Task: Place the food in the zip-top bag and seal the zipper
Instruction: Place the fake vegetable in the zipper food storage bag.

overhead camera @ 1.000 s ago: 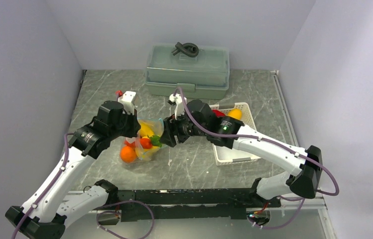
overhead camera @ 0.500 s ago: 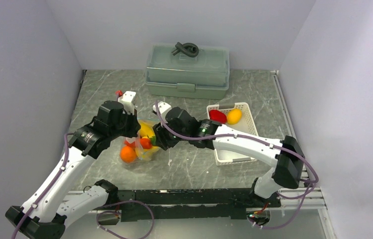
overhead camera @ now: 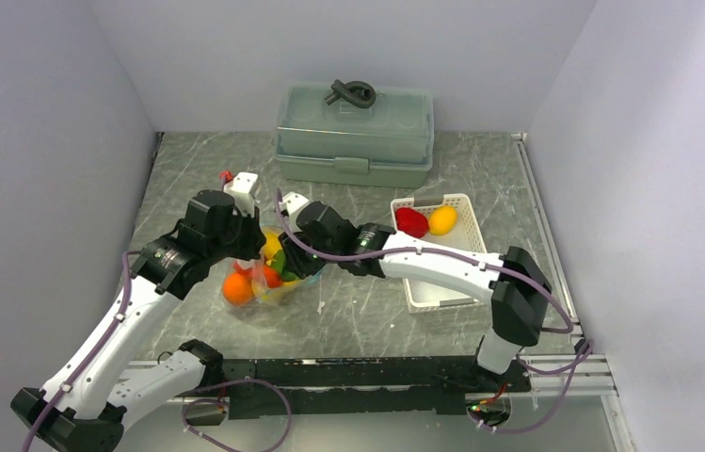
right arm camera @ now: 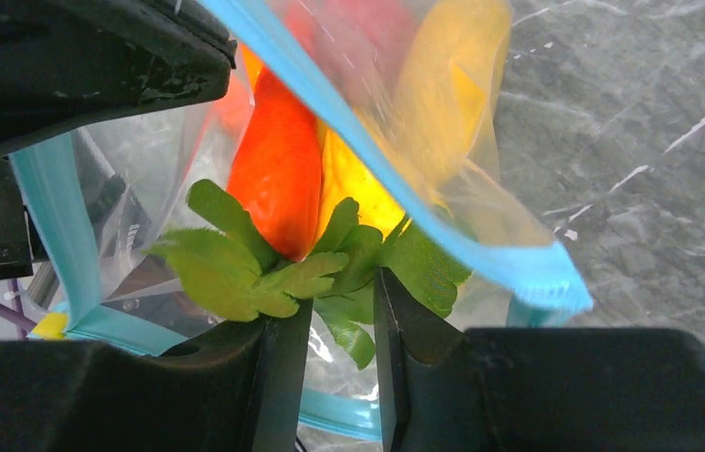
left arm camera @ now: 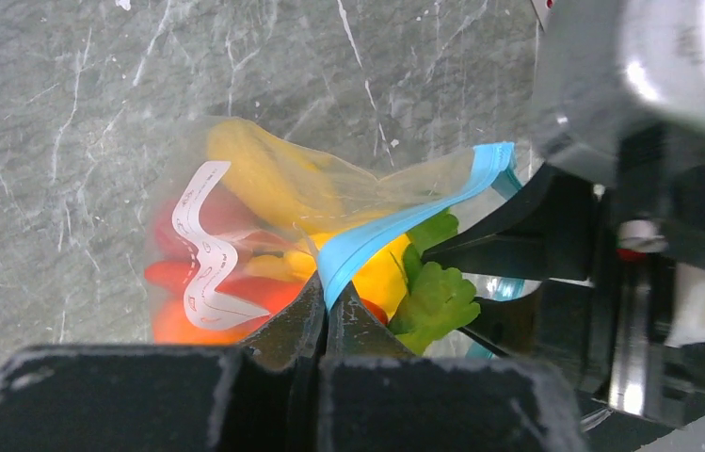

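Note:
The clear zip-top bag (overhead camera: 262,279) lies on the table, with yellow, red and orange food (left arm camera: 254,179) inside it. My left gripper (left arm camera: 327,306) is shut on the teal-blue zipper (left arm camera: 405,221) and holds one lip of the mouth up. My right gripper (right arm camera: 342,301) is at the bag's mouth. Its jaws stand a narrow gap apart. The green leaves (right arm camera: 235,259) of an orange-red piece (right arm camera: 278,174) spread over the right gripper's tips, and one leaf hangs in the gap. That piece points into the bag under the zipper (right arm camera: 405,179).
A white lattice basket (overhead camera: 442,292) to the right holds a red piece (overhead camera: 411,221) and a yellow piece (overhead camera: 442,219). A grey-green lidded box (overhead camera: 355,132) stands at the back. Walls close in on the left, right and back.
My right arm has reached left and carried the green-topped piece into the bag's mouth. Its jaws have narrowed. The left gripper has kept its hold on the zipper.

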Controlling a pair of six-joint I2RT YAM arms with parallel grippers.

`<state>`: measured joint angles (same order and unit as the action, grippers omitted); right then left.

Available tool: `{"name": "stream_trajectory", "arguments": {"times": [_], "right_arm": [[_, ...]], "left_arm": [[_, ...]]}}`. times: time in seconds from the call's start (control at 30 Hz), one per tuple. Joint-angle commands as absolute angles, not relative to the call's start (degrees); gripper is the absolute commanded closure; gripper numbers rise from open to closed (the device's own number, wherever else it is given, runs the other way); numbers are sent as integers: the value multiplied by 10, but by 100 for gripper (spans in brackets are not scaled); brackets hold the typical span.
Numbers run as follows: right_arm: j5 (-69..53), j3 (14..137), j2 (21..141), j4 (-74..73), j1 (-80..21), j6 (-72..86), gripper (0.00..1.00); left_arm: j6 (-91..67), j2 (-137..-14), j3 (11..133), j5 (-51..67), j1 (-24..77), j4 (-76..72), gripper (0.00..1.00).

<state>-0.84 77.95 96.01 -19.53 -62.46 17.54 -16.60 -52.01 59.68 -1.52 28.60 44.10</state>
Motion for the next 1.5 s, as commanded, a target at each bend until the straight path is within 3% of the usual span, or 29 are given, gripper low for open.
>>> {"name": "stream_trajectory", "arguments": {"times": [0.0, 0.5, 1.03, 1.47], "right_arm": [[-26, 807, 975, -154, -631, 186, 67], [-2, 823, 935, -195, -653, 214, 50], [-2, 846, 981, -239, -662, 253, 57], [52, 797, 863, -264, -662, 276, 58]], "left_arm": [[-159, -517, 598, -10, 288, 423, 100], [-162, -515, 600, -18, 288, 429, 100], [-162, -515, 600, -17, 288, 428, 100], [-163, -518, 601, -19, 288, 429, 100]]}}
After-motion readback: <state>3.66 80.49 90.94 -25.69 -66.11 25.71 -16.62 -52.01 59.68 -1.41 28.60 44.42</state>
